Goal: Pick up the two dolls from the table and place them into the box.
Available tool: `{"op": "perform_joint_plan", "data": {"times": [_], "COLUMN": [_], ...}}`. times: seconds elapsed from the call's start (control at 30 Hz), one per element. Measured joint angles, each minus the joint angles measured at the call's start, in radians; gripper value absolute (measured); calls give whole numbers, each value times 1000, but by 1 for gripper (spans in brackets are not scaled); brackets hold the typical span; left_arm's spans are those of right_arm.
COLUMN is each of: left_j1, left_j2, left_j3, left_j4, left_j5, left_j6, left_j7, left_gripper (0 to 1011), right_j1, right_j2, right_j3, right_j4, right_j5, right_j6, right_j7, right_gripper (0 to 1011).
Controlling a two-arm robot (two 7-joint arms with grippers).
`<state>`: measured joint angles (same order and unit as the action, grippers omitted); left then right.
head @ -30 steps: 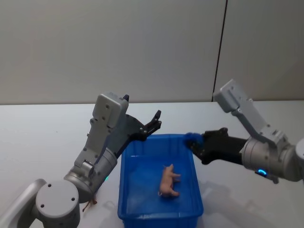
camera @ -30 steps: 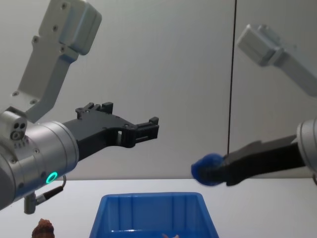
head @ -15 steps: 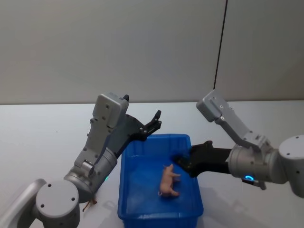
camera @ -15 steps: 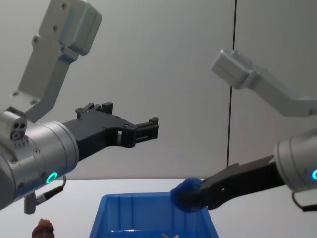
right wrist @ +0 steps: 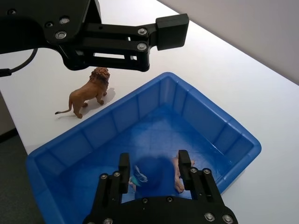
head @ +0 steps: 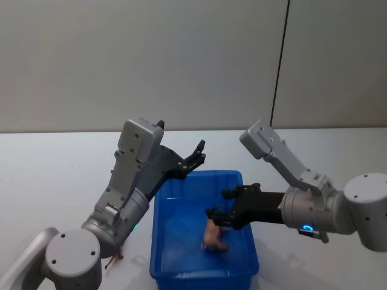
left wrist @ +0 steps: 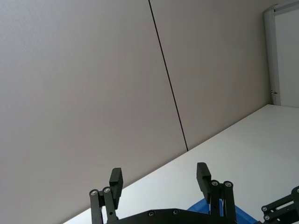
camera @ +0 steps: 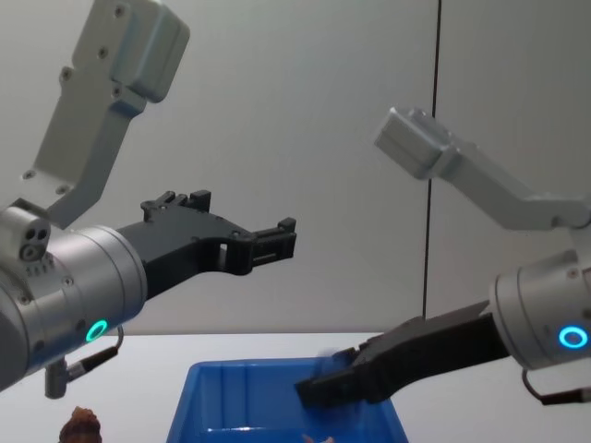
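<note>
with the left tool (left wrist: 159,171) raised and the right tool (right wrist: 154,157) over the blue box (right wrist: 117,116), both spread, the brown lion doll (right wrist: 86,95) on the counter (right wrist: 224,70) beside it looks light, rigid, best pinched across its torso.

Silver-grey shells on both arms, boxy elbows, round joints. The left arm (camera: 74,286) shows a green ring light (camera: 95,330), the right arm (camera: 540,318) a blue ring light (camera: 571,337) (each on a round housing). Now the left gripper (left wrist: 159,173) and right gripper (right wrist: 154,159): matte black, slim squared fingers, silver screws (right wrist: 141,45) along the links, a black cable (right wrist: 21,62) off the left one.
</note>
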<state>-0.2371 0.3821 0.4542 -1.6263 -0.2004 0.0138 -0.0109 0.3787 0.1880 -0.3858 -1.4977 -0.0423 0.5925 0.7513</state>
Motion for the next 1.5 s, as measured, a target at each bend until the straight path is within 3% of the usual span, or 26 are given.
{"op": "perform_joint_plan", "data": {"times": [0.5,0.93,1.5], "left_j1": [0,0,0], "left_j2": [0,0,1], "left_j3": [0,0,-1], "left_j4": [0,0,0], "left_j5": [0,0,0], "left_j6": [0,0,1], "left_j7": [0,0,-1], "left_gripper": [1001,1001,1001], "right_j1": [3,-27,-108], "right_j2": [1,32,76], "right_j3": [-1,32,86], "right_j4": [5,-47,-147], "right_j5": [8,51,119], "right_j6": [-6,-4,4], "right_j7": [-5,-115,-373], "right_gripper": [1001,1001,1001]}}
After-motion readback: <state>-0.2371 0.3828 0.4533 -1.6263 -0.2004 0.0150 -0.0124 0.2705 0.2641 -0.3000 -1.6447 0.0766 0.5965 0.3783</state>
